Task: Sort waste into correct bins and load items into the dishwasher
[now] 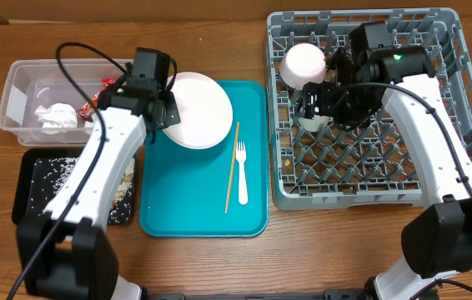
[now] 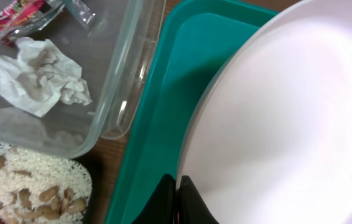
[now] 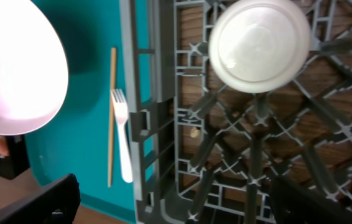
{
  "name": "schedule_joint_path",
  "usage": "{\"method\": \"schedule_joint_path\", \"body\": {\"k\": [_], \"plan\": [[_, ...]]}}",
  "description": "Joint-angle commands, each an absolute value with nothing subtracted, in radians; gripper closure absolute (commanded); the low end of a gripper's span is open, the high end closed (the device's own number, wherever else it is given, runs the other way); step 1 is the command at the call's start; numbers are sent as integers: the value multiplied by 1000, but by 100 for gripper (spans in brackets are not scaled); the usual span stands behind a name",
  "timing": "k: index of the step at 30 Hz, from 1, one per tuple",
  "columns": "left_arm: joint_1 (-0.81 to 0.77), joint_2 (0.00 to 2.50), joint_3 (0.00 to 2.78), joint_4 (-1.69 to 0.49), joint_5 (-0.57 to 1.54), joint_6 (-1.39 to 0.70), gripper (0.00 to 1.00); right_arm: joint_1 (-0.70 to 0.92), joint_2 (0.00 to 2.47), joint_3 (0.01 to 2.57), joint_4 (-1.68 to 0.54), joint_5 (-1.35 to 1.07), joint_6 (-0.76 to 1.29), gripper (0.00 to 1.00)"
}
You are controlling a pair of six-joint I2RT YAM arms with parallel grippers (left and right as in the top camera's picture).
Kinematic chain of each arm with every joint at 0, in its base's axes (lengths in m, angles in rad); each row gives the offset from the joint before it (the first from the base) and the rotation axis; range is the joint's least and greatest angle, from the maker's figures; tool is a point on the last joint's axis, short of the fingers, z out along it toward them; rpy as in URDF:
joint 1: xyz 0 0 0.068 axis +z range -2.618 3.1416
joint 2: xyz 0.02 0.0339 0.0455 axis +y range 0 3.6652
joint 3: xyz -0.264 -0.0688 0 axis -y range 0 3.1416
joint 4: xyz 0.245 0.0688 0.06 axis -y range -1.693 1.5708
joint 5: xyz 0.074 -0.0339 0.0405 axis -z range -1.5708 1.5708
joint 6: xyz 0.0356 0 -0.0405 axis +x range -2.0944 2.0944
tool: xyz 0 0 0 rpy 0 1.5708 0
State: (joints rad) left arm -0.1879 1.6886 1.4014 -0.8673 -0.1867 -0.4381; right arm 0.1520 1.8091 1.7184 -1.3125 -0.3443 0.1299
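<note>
My left gripper (image 1: 168, 112) is shut on the left rim of the white round plate (image 1: 196, 110), which sits over the teal tray's far left corner. The left wrist view shows the black fingertips (image 2: 163, 196) pinching the plate (image 2: 288, 112) edge. A wooden chopstick (image 1: 232, 167) and a white fork (image 1: 241, 172) lie on the teal tray. My right gripper (image 1: 311, 107) hangs open over the grey dishwasher rack (image 1: 461, 100), just in front of an upside-down white bowl (image 1: 304, 64). The bowl (image 3: 260, 43) rests on the pegs. A bit of white under the right gripper is too hidden to name.
The clear tub (image 1: 15, 87) at far left holds a crumpled napkin (image 1: 57, 117) and a red wrapper (image 1: 102, 98). In front of it, the black tray (image 1: 27, 179) carries rice and nuts (image 2: 27, 180). The teal tray (image 1: 203, 212) lies between the bins and the rack.
</note>
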Motion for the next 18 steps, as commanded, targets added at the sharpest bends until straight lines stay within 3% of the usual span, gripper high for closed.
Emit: {"method": "schedule_joint_path", "body": {"k": [1,6,18], "plan": [[-184,1615,1411,-893,-144,-434,96,151,1767,1760,-1319,-419,121,0],[-184,1567,1411,-962,-60,-434,96,162,1767,1760,-1338,-545,47,5],[-184,1554,1411,-1077,127,-390,96,296,1768,1753,-1305,-393,48,9]]}}
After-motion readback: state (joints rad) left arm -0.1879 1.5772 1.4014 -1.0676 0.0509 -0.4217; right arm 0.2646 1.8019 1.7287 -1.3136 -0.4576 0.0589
